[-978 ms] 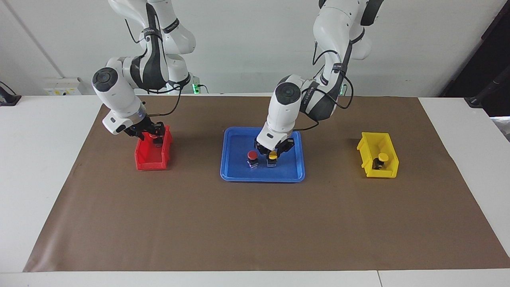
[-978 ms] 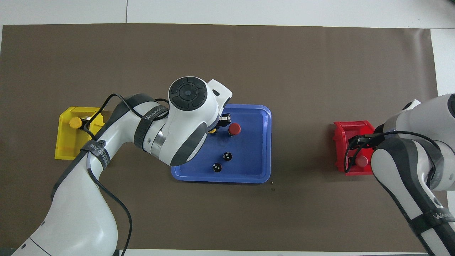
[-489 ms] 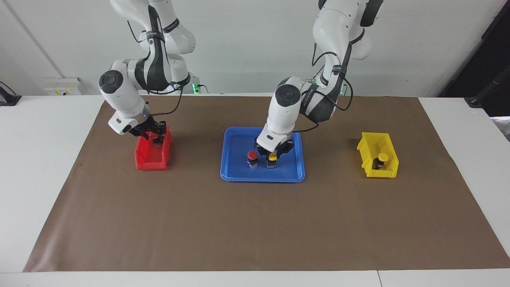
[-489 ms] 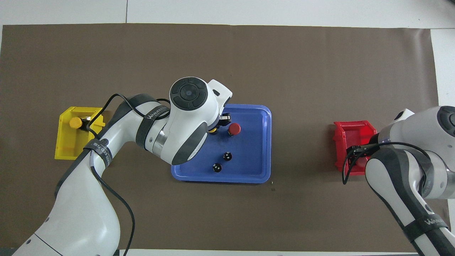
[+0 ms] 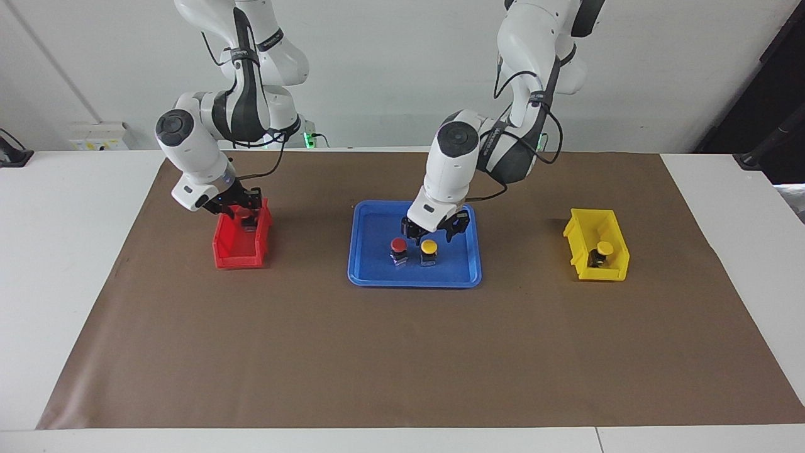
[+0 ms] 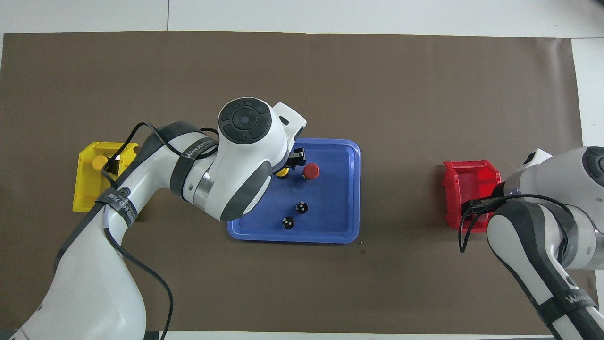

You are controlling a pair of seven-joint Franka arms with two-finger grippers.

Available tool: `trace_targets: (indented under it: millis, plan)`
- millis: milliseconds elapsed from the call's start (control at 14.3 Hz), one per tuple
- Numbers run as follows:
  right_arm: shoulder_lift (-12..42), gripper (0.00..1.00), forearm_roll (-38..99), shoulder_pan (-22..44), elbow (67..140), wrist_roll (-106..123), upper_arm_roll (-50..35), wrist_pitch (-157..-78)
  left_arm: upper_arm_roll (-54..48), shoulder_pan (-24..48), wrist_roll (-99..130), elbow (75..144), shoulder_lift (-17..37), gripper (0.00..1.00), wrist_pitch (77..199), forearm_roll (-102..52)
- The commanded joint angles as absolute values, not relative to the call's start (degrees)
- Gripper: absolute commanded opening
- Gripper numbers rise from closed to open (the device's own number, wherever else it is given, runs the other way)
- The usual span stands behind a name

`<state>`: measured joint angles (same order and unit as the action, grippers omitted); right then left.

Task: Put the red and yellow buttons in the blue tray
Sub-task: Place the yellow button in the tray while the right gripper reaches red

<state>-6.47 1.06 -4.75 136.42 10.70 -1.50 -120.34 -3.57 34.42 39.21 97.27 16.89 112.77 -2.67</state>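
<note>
A: Facing view: we see the blue tray (image 5: 371, 277) mid-worktop, holding one red-capped button (image 5: 398, 246) and, beside it toward the left arm's end, one yellow-capped button (image 5: 429, 248). The left gripper (image 5: 436, 233) hangs just above the yellow cap, jaws spread wide and holding nothing.

B: Overhead view: we note two small dark cylinders (image 6: 295, 215) also in the tray, nearer the robots than the buttons.

A: We find the second yellow button (image 5: 600, 251) in the yellow bin (image 5: 613, 272), at the left arm's end.

B: The right gripper (image 5: 242, 214) is over the red bin (image 5: 239, 259), jaws part open above a red button (image 5: 241, 214).
</note>
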Motion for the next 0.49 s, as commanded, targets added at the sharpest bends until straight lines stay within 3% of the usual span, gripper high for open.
trace_targets:
  millis: [0,279,419]
  plan:
    - [-8.35,0.62,1.76,-5.98,138.69,12.66,-2.02,-121.73,-2.99,30.16,32.56,99.66,8.90,1.00,102.96,-2.64]
    - [-8.70,0.59,1.76,-6.42,139.13,12.74,-2.02,-121.73,-2.81,15.17,12.91,105.89,2.39,1.00,100.98,-2.55]
    - [-9.14,0.59,1.76,-6.50,139.92,13.44,-2.02,-121.90,-2.81,7.60,2.42,106.44,1.84,1.00,101.60,-2.55]
